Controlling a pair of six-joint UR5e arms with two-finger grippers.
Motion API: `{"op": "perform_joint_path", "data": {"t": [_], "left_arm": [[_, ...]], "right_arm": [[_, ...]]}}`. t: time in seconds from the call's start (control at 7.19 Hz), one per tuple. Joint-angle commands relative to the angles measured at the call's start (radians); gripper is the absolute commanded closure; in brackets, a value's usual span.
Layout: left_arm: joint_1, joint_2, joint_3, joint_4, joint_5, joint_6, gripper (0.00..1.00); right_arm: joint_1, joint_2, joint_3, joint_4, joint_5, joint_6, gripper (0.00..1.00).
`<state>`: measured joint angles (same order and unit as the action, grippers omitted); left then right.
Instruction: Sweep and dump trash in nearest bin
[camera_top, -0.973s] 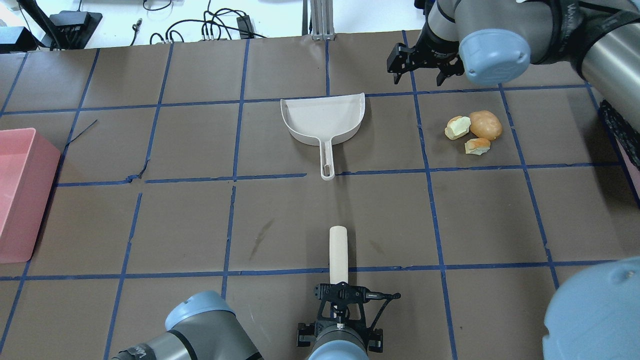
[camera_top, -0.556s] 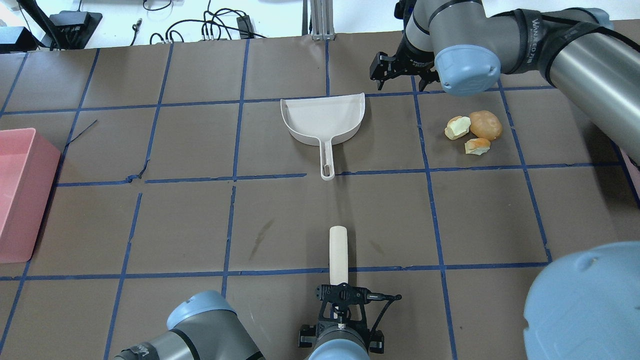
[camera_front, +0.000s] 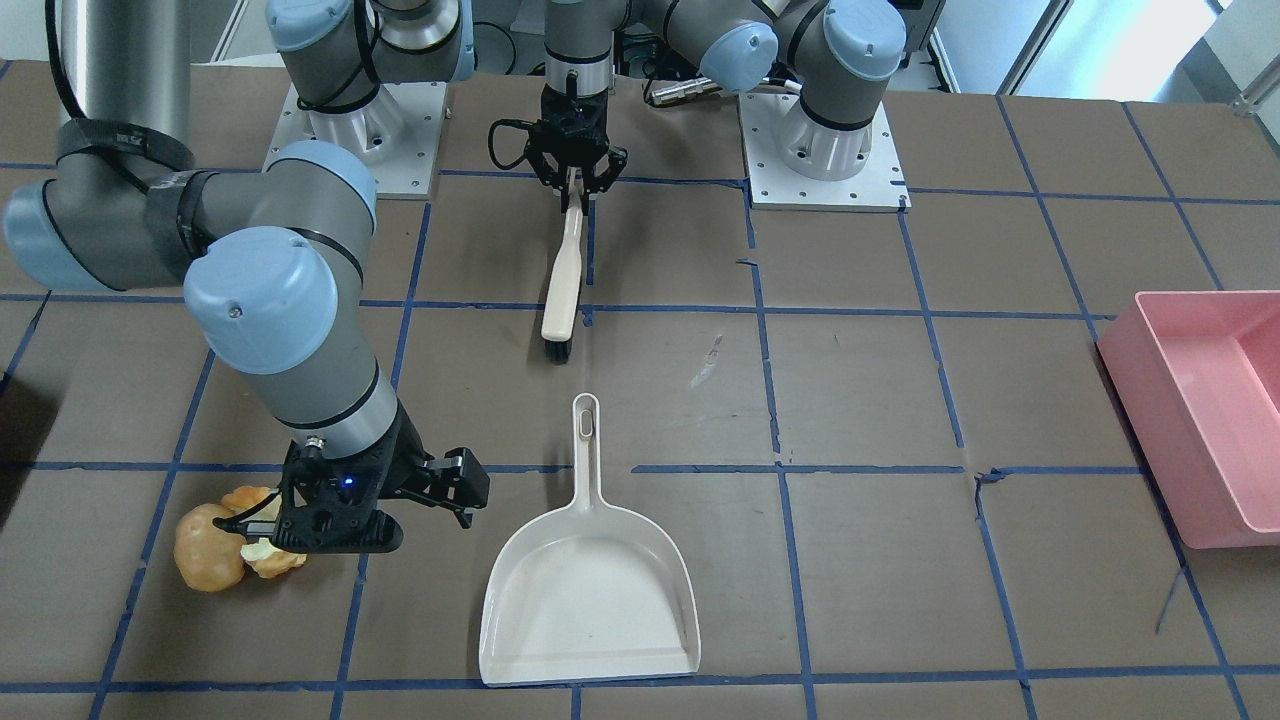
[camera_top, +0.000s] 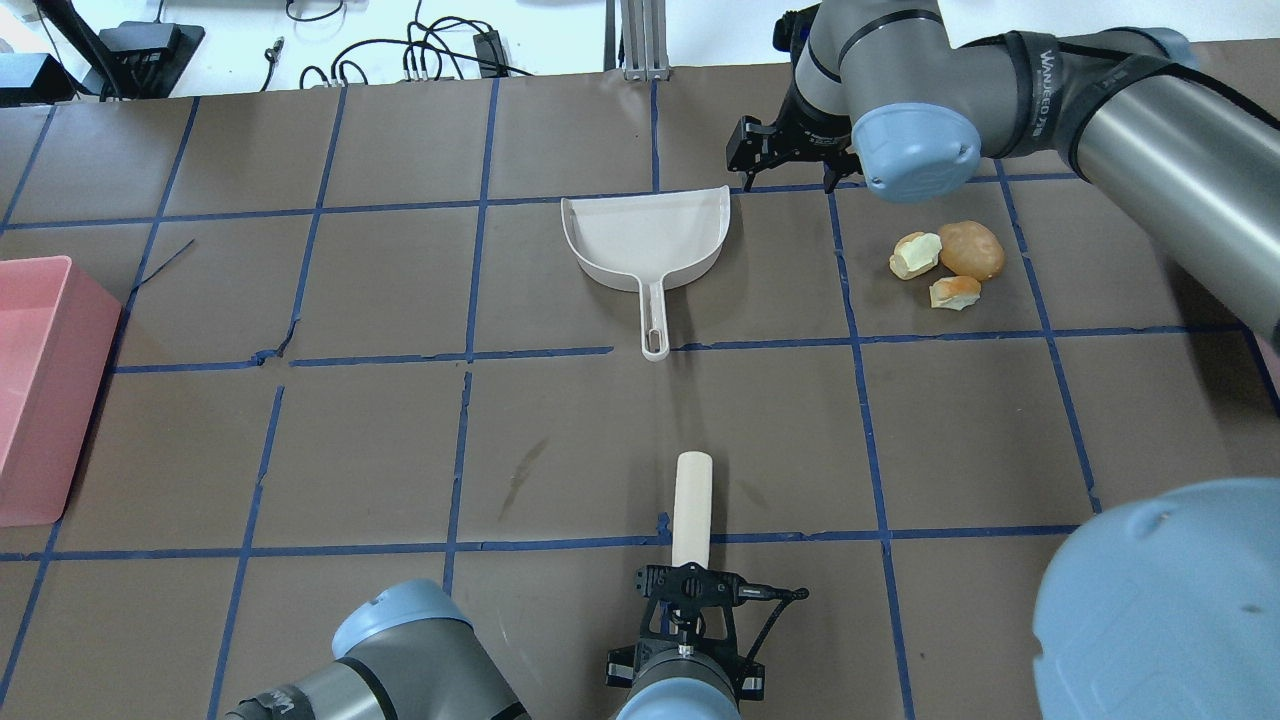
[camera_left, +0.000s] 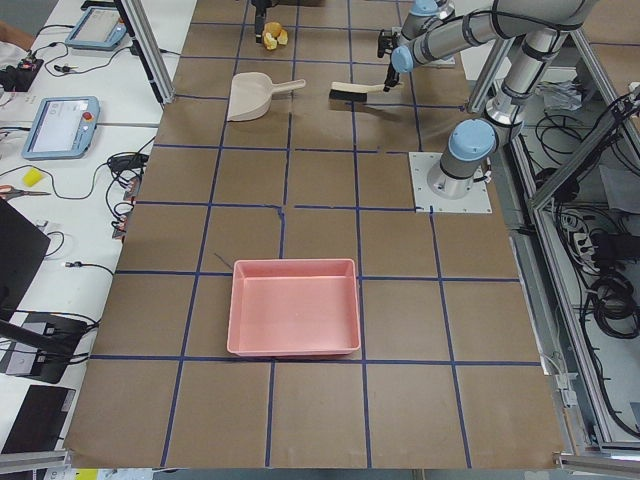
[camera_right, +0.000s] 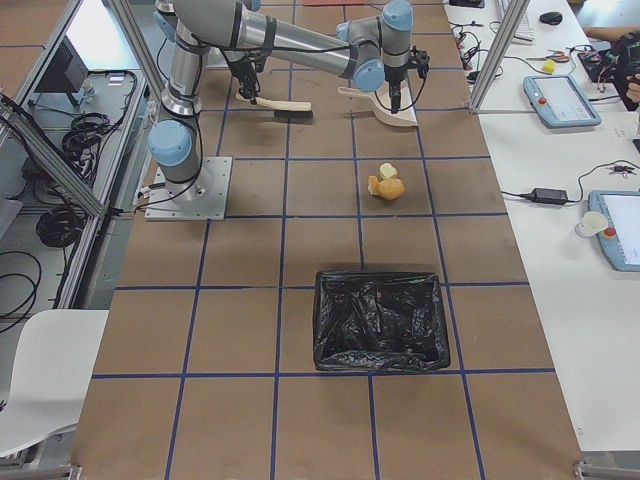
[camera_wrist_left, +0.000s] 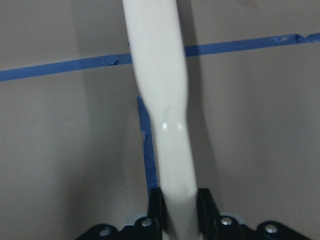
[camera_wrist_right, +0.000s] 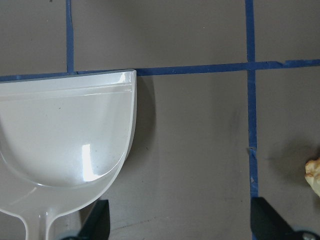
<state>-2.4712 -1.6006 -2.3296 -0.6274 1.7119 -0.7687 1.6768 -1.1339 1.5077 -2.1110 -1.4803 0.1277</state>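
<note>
The trash lies at the right of the table: a round tan roll (camera_top: 972, 249) and two pale bready chunks (camera_top: 915, 255) (camera_top: 955, 292); it also shows in the front view (camera_front: 208, 548). A white dustpan (camera_top: 650, 240) lies flat in the middle, handle toward me. My right gripper (camera_top: 790, 165) is open and empty, above the table just past the dustpan's far right corner, left of the trash. In the right wrist view the dustpan (camera_wrist_right: 60, 135) lies left of the open fingers (camera_wrist_right: 97, 222). My left gripper (camera_top: 690, 590) is shut on the cream handle of a brush (camera_top: 691, 500).
A pink bin (camera_top: 40, 390) stands at the table's left edge. A bin lined with a black bag (camera_right: 380, 320) stands on the right end, beyond the trash. Blue tape lines grid the brown table. The brush's black bristles (camera_front: 556, 350) rest on the table.
My right gripper has moved left, from beyond the trash to the dustpan's far right corner. The brush handle in my left gripper has shifted slightly to the right.
</note>
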Motion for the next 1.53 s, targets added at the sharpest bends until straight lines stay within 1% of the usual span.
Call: {"op": "perform_joint_path", "data": {"t": [0.0, 0.14, 0.28, 0.56, 0.7, 0.83, 1.11, 1.25, 1.39], "left_arm": [[0.0, 0.03, 0.007, 0.002, 0.009, 0.015, 1.0], [0.001, 0.063, 0.016, -0.014, 0.009, 0.011, 1.0], [0.008, 0.111, 0.035, -0.084, 0.008, 0.009, 1.0], [0.053, 0.212, 0.14, -0.35, 0.003, 0.019, 1.0], [0.09, 0.246, 0.182, -0.444, -0.006, 0.047, 1.0], [0.15, 0.264, 0.199, -0.474, -0.029, 0.102, 1.0], [0.344, 0.309, 0.202, -0.566, -0.034, 0.335, 1.0], [0.465, 0.312, 0.207, -0.566, -0.038, 0.442, 1.0], [0.601, 0.314, 0.217, -0.565, -0.038, 0.583, 1.0]], "right_arm": [[0.041, 0.014, 0.006, -0.023, -0.002, 0.012, 0.0], [0.046, 0.014, 0.006, -0.017, 0.0, 0.016, 0.0], [0.073, 0.013, 0.008, -0.021, -0.002, 0.021, 0.0], [0.131, 0.014, 0.014, -0.029, -0.008, 0.084, 0.01], [0.151, 0.011, 0.034, -0.037, -0.011, 0.12, 0.01], [0.185, 0.014, 0.064, -0.114, -0.015, 0.198, 0.01], [0.205, 0.031, 0.109, -0.2, -0.015, 0.265, 0.01], [0.239, 0.055, 0.112, -0.234, -0.023, 0.303, 0.01], [0.266, 0.071, 0.115, -0.236, -0.075, 0.306, 0.01]]}}
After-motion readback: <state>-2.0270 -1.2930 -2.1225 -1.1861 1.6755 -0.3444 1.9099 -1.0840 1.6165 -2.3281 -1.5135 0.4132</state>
